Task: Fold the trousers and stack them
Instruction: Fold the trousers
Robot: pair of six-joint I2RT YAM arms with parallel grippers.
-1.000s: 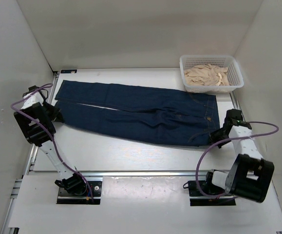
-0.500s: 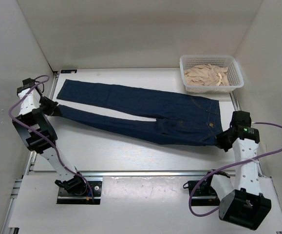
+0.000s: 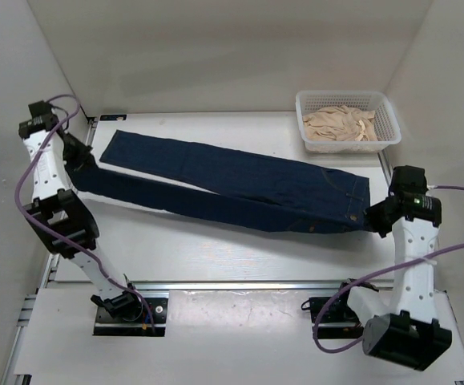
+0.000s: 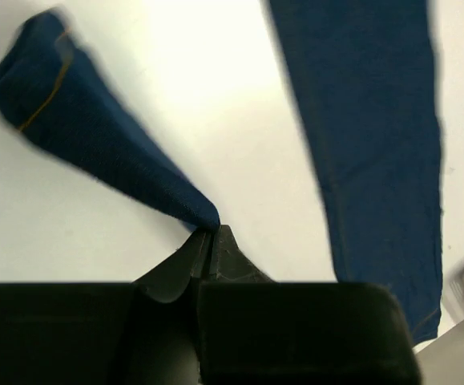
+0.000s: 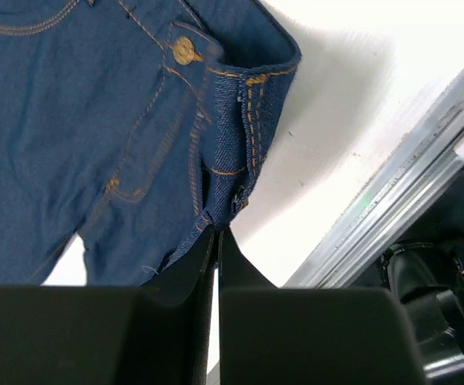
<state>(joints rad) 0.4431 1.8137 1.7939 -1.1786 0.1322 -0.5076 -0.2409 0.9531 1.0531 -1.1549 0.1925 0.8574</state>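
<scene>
Trousers (image 3: 240, 188) of dark blue denim stretch nearly the full width of the white table (image 3: 215, 249), running from my left side to my right, with the waist at the right end and the hems at the left. I hold them at both ends. The far leg (image 3: 175, 155) lies flat on the table with its hem toward the back left corner. The near leg (image 3: 151, 195) runs in a straight, taut line up to my left gripper (image 3: 79, 164), and a gap of white table shows between the two legs at the hem end.

A white mesh basket (image 3: 389, 122) stands in the back right corner, just beyond the waist but apart from it, with a crumpled beige cloth (image 3: 340, 124) inside.

My right gripper (image 3: 373, 216) is pinched tight on the edge of the waistband (image 5: 248, 88), at the near right end of the garment. My wrist camera shows the fingers (image 5: 191, 269) pressed together with denim caught between their tips, orange stitching just above them, and a silver rail (image 5: 392, 184) off to one side.

My left gripper is likewise closed, nipping a small corner of the near leg's hem between its fingertips (image 4: 225, 245).

A brass button (image 5: 184, 50) sits on the waistband above my right grip.
</scene>
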